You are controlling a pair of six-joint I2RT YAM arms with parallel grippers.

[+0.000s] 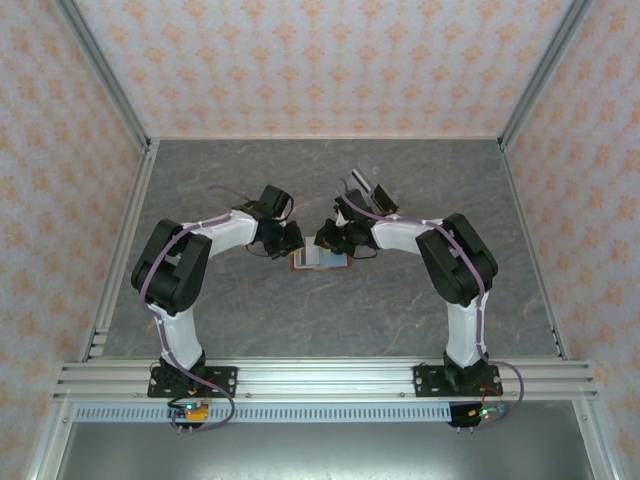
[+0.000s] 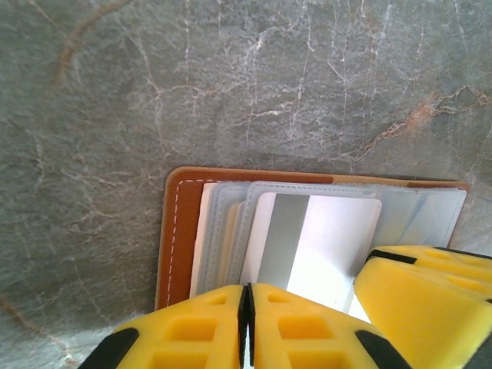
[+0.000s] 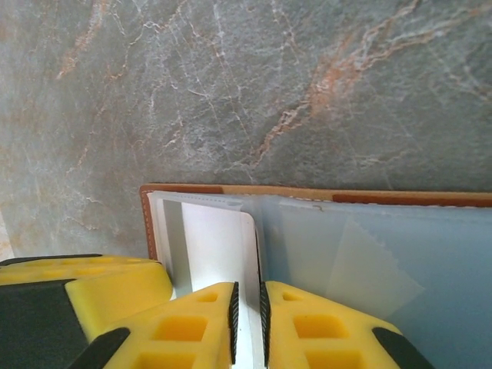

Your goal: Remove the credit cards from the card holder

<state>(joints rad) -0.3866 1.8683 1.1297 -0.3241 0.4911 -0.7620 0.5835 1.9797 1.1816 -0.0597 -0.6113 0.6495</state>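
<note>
The card holder [image 1: 320,262] lies open on the grey table between both arms, showing a brown rim [image 2: 178,231] and grey-blue pockets [image 3: 384,261]. A white credit card [image 2: 323,246] with a grey stripe sticks partly out of a pocket. My right gripper [image 1: 332,238] is closing on that card [image 3: 211,246]; the card's edge runs into the narrow gap between its pads [image 3: 247,323]. My left gripper [image 1: 292,240] is shut with its pads together [image 2: 247,323], nothing between them, over the holder's left part. Edges of more cards show in the left pockets [image 2: 227,238].
The two grippers sit close together: a right fingertip [image 2: 423,300] shows in the left wrist view and a left fingertip [image 3: 92,292] in the right wrist view. Patterned walls [image 1: 60,150] enclose the marbled table [image 1: 420,170]. An aluminium rail [image 1: 320,378] runs along the near edge.
</note>
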